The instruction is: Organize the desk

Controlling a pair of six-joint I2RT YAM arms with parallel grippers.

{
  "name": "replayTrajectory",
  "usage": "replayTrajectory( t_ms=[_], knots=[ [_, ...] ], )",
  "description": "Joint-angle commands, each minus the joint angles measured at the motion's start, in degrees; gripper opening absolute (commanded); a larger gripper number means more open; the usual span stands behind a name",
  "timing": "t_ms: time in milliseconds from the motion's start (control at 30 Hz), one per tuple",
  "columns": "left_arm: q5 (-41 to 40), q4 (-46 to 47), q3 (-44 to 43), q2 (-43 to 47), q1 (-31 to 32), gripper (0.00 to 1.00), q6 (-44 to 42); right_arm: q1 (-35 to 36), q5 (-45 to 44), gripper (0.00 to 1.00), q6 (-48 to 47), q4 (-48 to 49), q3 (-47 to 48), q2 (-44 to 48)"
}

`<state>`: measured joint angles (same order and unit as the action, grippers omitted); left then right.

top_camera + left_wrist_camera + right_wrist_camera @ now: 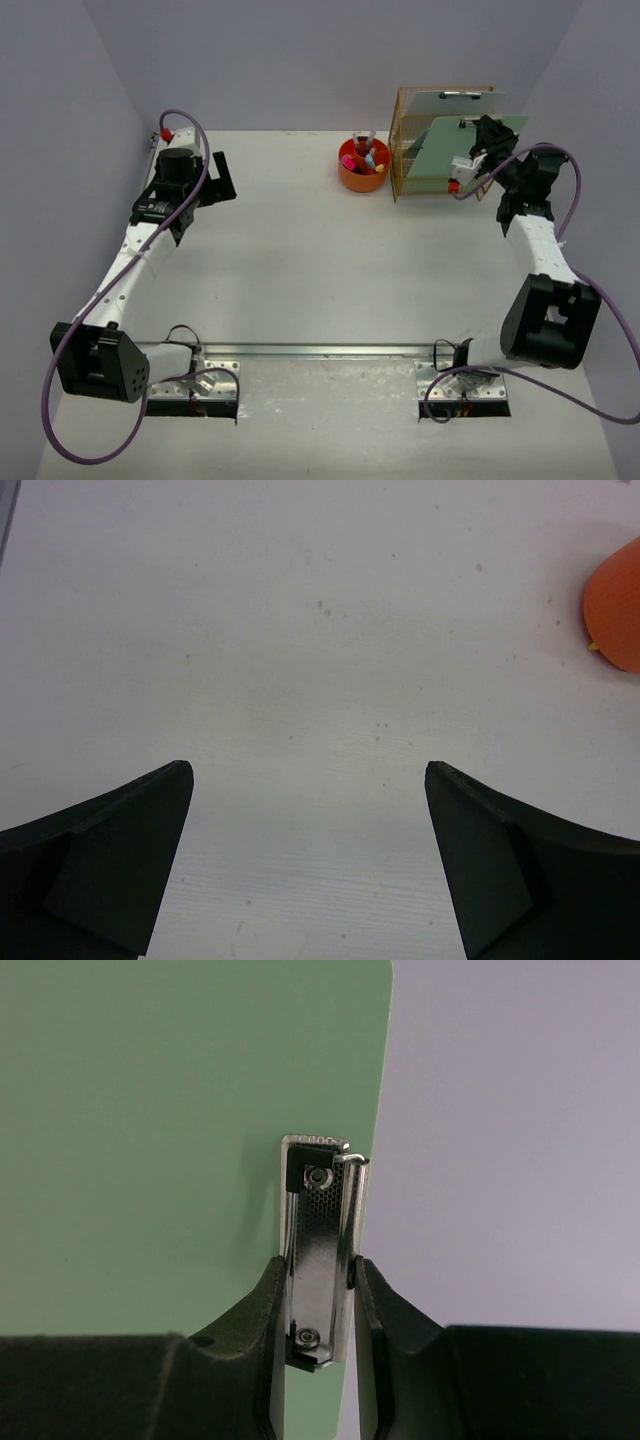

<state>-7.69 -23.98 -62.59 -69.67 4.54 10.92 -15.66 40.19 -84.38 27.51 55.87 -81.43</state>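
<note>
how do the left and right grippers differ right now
The left gripper is wide open and holds nothing; the right gripper is shut on the metal clip of the green clipboard. The left gripper points at the desk; the right gripper is up by the gold rack. Both have dark fingers.

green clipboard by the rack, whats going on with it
The right gripper is clamped on the metal clip of the green clipboard, holding it tilted at the gold wire rack, where a second clipboard already stands upright. An orange bowl of small colourful things sits just left of the rack. The left gripper is open over bare desk at the far left, holding nothing.
</note>
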Motion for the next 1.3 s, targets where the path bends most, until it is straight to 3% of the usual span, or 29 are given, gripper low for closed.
replayTrajectory(
  t_ms=[0, 100, 233, 367, 833, 1100, 1267],
  knots=[
    [0.0, 2.8, -0.3, -0.6, 0.5, 1.0, -0.1, 0.0, 2.6, 0.01, -3.5, 0.2, 3.7, -1.7],
    [0.0, 2.8, -0.3, -0.8, 0.5, 1.0, -0.1, 0.3, 2.1, 0.09, -3.7, -0.1, 4.8, -3.2],
    [-0.1, 2.9, -0.4, -1.2, 0.5, 1.0, -0.2, 0.8, 1.0, 0.54, -5.2, -5.1, 8.3, -5.8],
    [-0.2, 3.0, -0.3, -1.6, 0.5, 1.0, -0.3, 1.4, 0.4, 0.68, -6.4, -8.8, 11.2, -7.8],
    [-0.5, 4.1, -0.3, -3.4, 0.5, 1.0, -0.6, 6.6, -6.0, 0.79, -2.1, -30.8, 25.7, -15.7],
    [-0.7, 4.5, -0.1, -4.0, 0.5, 1.0, -0.8, 9.6, -9.6, 0.82, -2.8, -35.4, 30.4, -18.6],
    [-0.7, 4.8, -0.1, -4.0, 0.5, 1.0, -1.1, 11.6, -13.8, 0.9, -3.8, -38.7, 32.8, -19.6]
  ],
)
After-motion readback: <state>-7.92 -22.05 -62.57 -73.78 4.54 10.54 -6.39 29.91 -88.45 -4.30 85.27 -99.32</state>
